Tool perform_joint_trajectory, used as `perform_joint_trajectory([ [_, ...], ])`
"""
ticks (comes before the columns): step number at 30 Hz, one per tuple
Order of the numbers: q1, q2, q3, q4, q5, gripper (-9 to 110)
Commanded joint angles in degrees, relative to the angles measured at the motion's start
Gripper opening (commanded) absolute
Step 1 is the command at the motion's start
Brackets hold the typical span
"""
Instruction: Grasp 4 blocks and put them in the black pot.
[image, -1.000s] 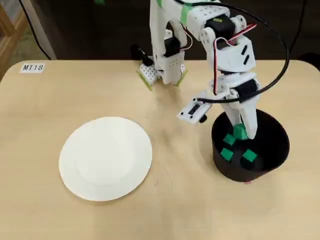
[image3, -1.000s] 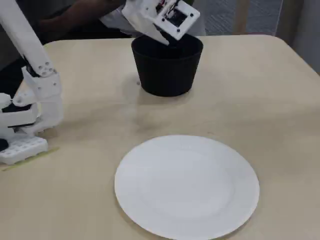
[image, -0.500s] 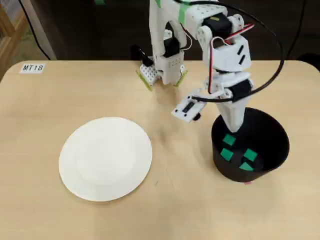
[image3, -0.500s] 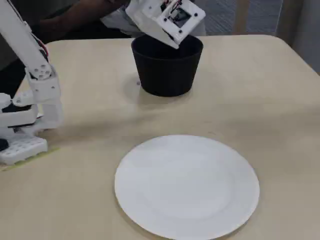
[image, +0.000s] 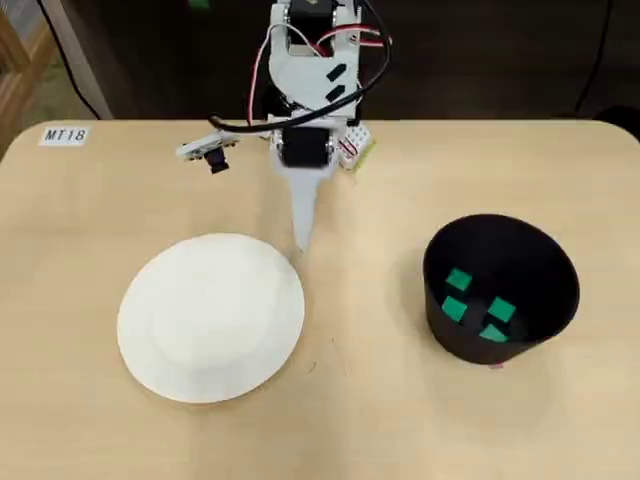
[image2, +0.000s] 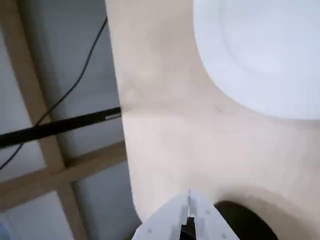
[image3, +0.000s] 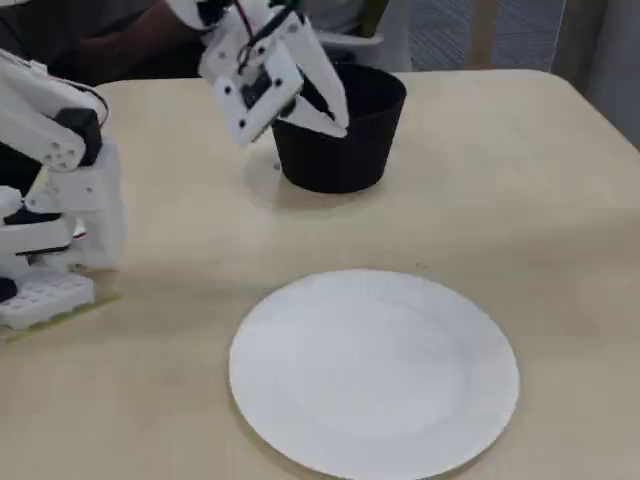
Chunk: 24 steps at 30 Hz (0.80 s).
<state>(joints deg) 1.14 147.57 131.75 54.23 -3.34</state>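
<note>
Several small green blocks (image: 455, 310) lie on the floor of the black pot (image: 545, 270) at the right of the overhead view; one (image: 501, 310) sits nearer the middle. In the fixed view the black pot (image3: 350, 160) stands at the back and its inside is hidden. My gripper (image: 298, 243) hangs over the table between the plate and the pot, well left of the pot, pointing at the plate's upper right rim. Its fingertips (image2: 190, 202) are pressed together with nothing between them. In the fixed view the gripper (image3: 337, 122) is in front of the pot's left side.
A flat white plate (image: 210, 315) lies at the left of the table, seen also in the fixed view (image3: 375, 370) and in the wrist view (image2: 265, 50). The arm's base (image3: 45, 290) stands at the table's edge. A label "MT18" (image: 66, 135) is at the far corner.
The arm has lifted out of the pot and swung left toward the plate. The block it held a second ago now lies in the pot with the others.
</note>
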Motion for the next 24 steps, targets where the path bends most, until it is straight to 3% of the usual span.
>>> perform_joint_trajectory([
  [1, -1.67, 7.65, 5.01, -0.62, 2.02, -2],
  [11, -6.06, 37.97, 31.55, -2.9, 8.09, -2],
  [24, -8.35, 38.76, 42.63, -7.38, 4.66, -2],
])
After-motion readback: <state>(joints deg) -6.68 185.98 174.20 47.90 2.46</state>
